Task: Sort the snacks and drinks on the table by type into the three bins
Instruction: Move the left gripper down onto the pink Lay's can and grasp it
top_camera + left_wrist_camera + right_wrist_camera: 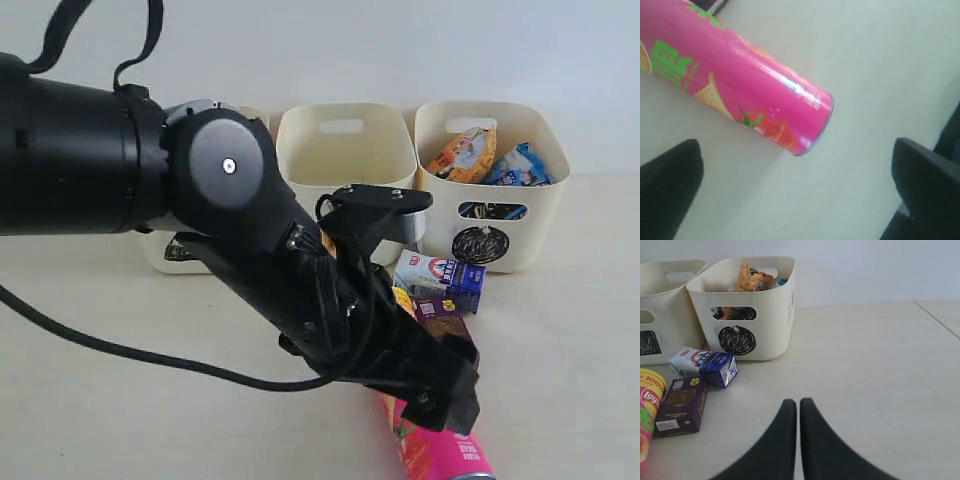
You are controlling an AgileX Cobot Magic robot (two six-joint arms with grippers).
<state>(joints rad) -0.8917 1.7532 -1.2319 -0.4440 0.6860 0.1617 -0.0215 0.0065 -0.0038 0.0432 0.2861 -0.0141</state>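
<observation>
**Exterior view.** The left gripper (447, 398), at the end of the black arm, hangs low over the pale beige table (120, 420). Its jaws can't be read from here. The pink chip tube (445, 455) lies on its side right under the gripper and a little past it. Close behind the gripper are the dark purple carton (442, 308), the white-blue carton (440, 273) and a sliver of the pink tube's yellow end. The three cream plastic tubs stand well beyond. The circle-marked tub (540, 218) holds the orange crinkly packet (462, 152) and the blue crinkly packet (520, 165). The middle tub (345, 165) shows nothing inside from this angle. The third tub (155, 258) is mostly hidden by the arm.

**Left wrist view.** The fingers (670, 185) stand wide apart with nothing between them. The pink tube's end rests on the table just ahead of the gap, untouched.

**Right wrist view.** The right gripper (799, 437) has its fingers pressed together and holds nothing. Both cartons and the pink tube lie ahead of it and off to one side, in front of the tubs.

**Progress, as judged.**
- Done: the two packets, about two fifths of the job.
- Left on the table: two cartons and one tube.
- Likely next: the pink tube.
</observation>
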